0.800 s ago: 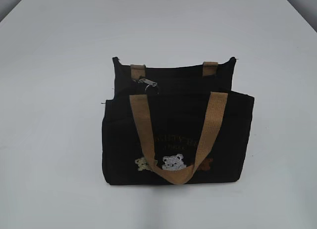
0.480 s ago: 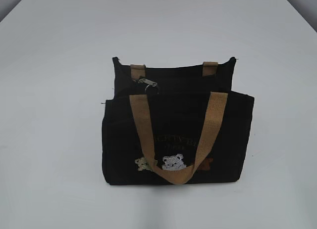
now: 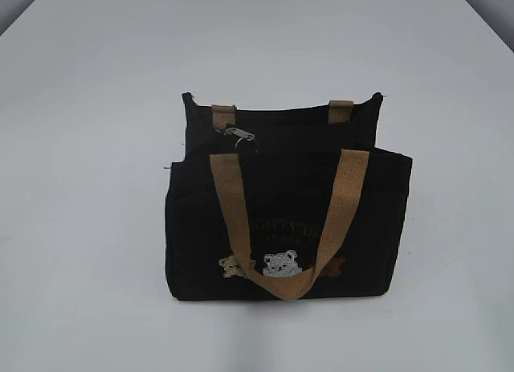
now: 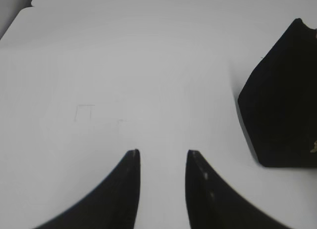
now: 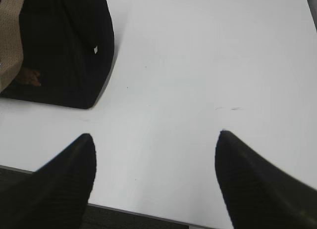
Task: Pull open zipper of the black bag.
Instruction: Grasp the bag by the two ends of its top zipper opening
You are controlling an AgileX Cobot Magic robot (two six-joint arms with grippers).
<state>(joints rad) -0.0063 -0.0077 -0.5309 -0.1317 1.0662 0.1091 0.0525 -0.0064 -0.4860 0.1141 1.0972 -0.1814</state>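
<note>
Nothing has shifted: my left claw (image 4: 163, 160) hangs part-open, my right claw (image 5: 154, 142) wide, both empty over the worktop (image 3: 80, 147), the black bag (image 3: 289, 219) with its zipper (image 3: 239, 134) untouched.

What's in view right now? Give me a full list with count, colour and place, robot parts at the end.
black bag: one, black fabric, standing upright mid-table, front toward the exterior camera.
zipper: one small silver pull tab, on top of the bag toward its left end, near the rear left handle base.
handles: two tan webbing loops; the front one hangs down over the front panel, the rear one shows only as two short stubs at the back edge.
bear patches: three, cream, white and brown, low on the front panel.
table: one, white, under everything.
left gripper: one, black, partly open, holding nothing, left of the bag.
right gripper: one, black, wide open, holding nothing, right of the bag.
</note>
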